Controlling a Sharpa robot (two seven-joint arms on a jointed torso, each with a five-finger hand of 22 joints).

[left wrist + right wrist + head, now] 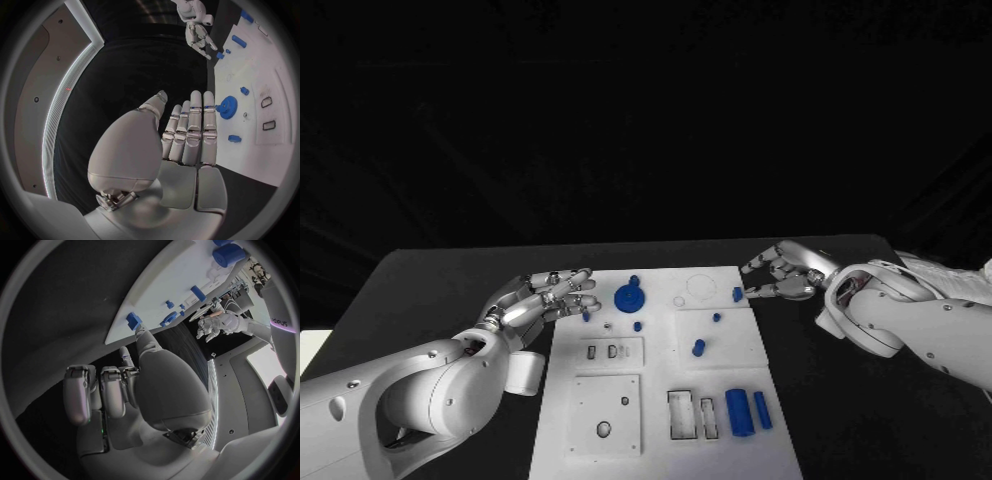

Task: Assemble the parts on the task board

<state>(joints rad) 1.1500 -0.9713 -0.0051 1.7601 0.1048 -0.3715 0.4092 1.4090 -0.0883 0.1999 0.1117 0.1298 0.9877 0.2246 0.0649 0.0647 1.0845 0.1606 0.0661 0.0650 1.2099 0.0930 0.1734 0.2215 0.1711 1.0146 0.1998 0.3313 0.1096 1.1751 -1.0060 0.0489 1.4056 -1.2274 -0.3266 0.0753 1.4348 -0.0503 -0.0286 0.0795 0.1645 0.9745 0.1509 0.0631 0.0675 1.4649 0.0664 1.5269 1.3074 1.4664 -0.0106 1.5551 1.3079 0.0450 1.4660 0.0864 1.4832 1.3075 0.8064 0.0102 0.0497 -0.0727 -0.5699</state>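
The white task board (661, 385) lies in the middle of the black table. A blue gear (629, 298) sits near its far left corner, with small blue parts (638, 325) close by. My left hand (553, 295) hovers at the board's left edge beside the gear (227, 107), fingers stretched out and apart, holding nothing. My right hand (783, 272) is at the far right edge. Its thumb tip is just short of a small blue part (737, 294) on that edge (133, 320), its index finger reaches out, and its other fingers are curled in. No finger pinches the part from behind.
More blue parts stand on the board's right half: two small ones (698, 347) and two long cylinders (738, 412) near the front. Rectangular slots (679, 413) and a square plate (606, 415) are at the front. Black table surrounds the board.
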